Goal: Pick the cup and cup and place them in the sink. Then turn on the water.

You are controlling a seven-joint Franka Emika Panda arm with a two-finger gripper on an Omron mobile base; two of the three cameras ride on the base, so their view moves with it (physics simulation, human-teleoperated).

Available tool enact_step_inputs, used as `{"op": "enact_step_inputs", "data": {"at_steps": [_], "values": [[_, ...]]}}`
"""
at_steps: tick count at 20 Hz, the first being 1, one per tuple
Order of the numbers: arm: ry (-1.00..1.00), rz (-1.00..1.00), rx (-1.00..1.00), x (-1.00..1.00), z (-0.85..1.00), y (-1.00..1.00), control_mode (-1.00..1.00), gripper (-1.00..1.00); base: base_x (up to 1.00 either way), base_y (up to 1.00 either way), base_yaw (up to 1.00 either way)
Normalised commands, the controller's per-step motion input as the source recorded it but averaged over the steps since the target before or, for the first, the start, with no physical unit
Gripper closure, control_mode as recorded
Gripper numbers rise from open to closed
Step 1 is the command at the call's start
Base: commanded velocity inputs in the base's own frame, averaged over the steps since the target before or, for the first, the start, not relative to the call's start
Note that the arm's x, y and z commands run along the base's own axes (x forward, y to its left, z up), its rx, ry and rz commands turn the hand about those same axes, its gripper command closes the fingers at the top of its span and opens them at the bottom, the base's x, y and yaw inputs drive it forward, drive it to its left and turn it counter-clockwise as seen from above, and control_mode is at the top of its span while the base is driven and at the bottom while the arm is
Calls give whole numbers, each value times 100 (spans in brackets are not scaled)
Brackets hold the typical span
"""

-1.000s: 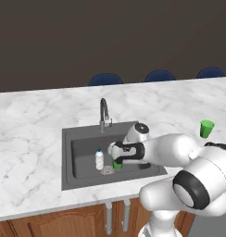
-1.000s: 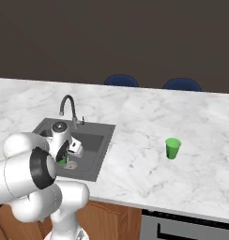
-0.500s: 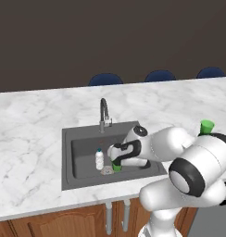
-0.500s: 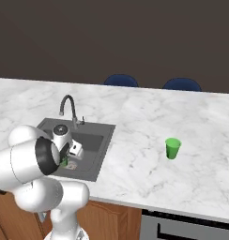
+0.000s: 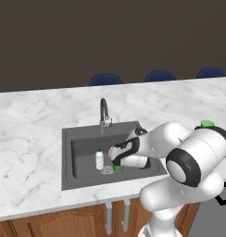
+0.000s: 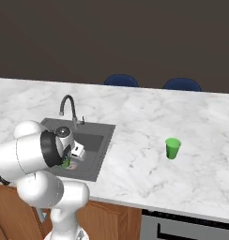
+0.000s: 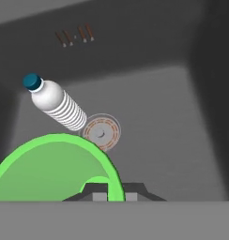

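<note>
One green cup (image 7: pixel 50 166) is pinched at its rim by my shut gripper (image 7: pixel 114 192) and hangs low inside the dark grey sink (image 5: pixel 80 139), just above its floor. In the left base view this cup (image 5: pixel 117 168) peeks out under the gripper (image 5: pixel 116 163), beside the drain. The right base view shows a sliver of that cup (image 6: pixel 65 163) behind my arm. The other green cup (image 6: pixel 172 148) stands upright on the marble counter, right of the sink (image 6: pixel 100 136). My elbow hides most of that cup (image 5: pixel 207 123) in the left base view.
A small white bottle (image 5: pixel 99 159) with a blue cap stands in the sink, left of the held cup, close to the round drain (image 7: pixel 101 132). The dark curved tap (image 5: pixel 103 111) rises at the basin's back edge. Blue chair backs (image 5: pixel 106 79) line the counter's far side.
The gripper has sunk deeper into the basin with the cup. My elbow has swung up and now covers most of the counter cup in the left base view.
</note>
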Motion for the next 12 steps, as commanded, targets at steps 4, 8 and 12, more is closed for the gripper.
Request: {"op": "enact_step_inputs", "data": {"at_steps": [4, 8, 12], "values": [[-2, 0, 0, 8, -15, -1, -100, 100, 0, 0, 0], [-1, 0, 0, 8, -17, -1, -100, 100, 0, 0, 0], [0, 0, 0, 5, -16, -10, -100, 100, 0, 0, 0]]}}
